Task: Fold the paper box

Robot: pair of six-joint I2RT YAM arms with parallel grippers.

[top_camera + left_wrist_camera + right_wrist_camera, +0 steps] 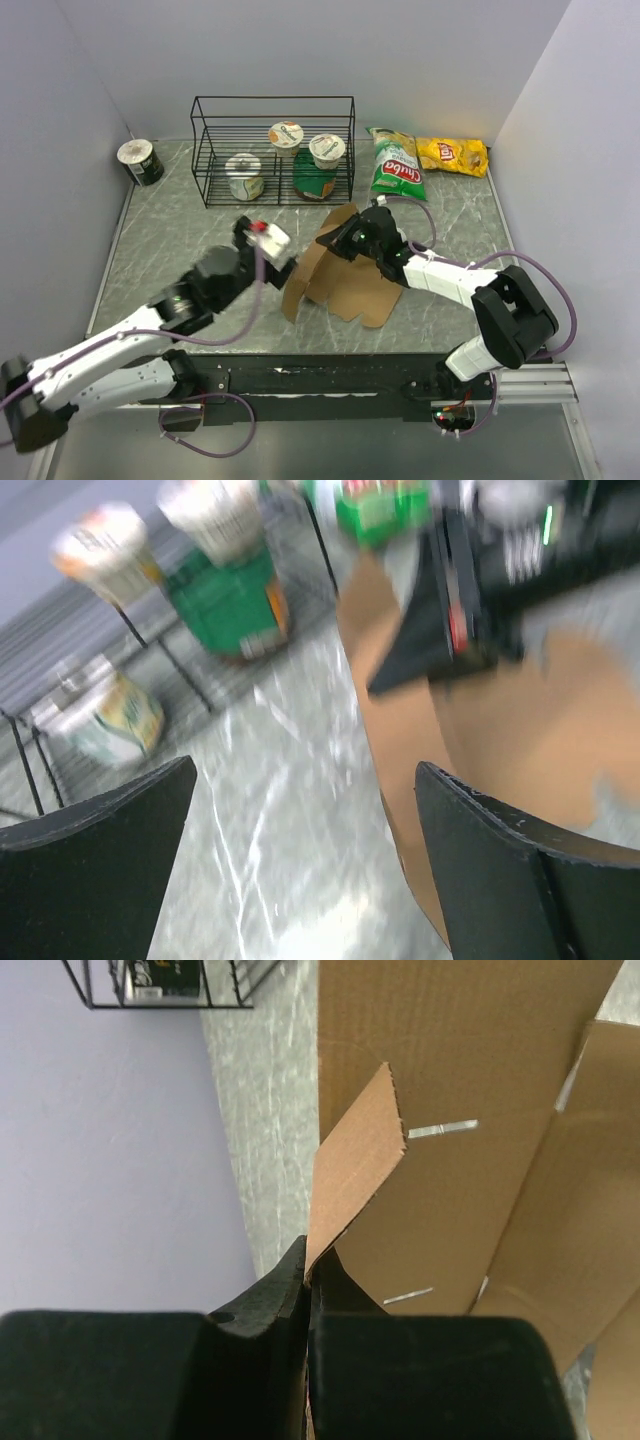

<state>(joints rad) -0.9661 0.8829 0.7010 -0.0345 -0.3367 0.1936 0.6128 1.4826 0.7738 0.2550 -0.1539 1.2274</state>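
One flap of corrugated paper box (pixel 450 1060) is pinched by right hand (pixel 307 1275); left hand (pixel 305 770) gapes.

Left arm (pixel 120 355) lay low, stretched from the near-left corner diagonally toward the table's middle, wrist raised a little. Left gripper (pixel 300 870) pointed far and right, jaws spread wide with nothing between them; both dark fingers (pixel 100 870) showed at the bottom of the wrist view.

Right arm (pixel 445 278) bent sharply at its elbow on the near right, forearm running left toward the middle. Right gripper (pixel 307 1272) was closed, fingertips pressed together on a thin flap edge of the paper box (pixel 450 1060).
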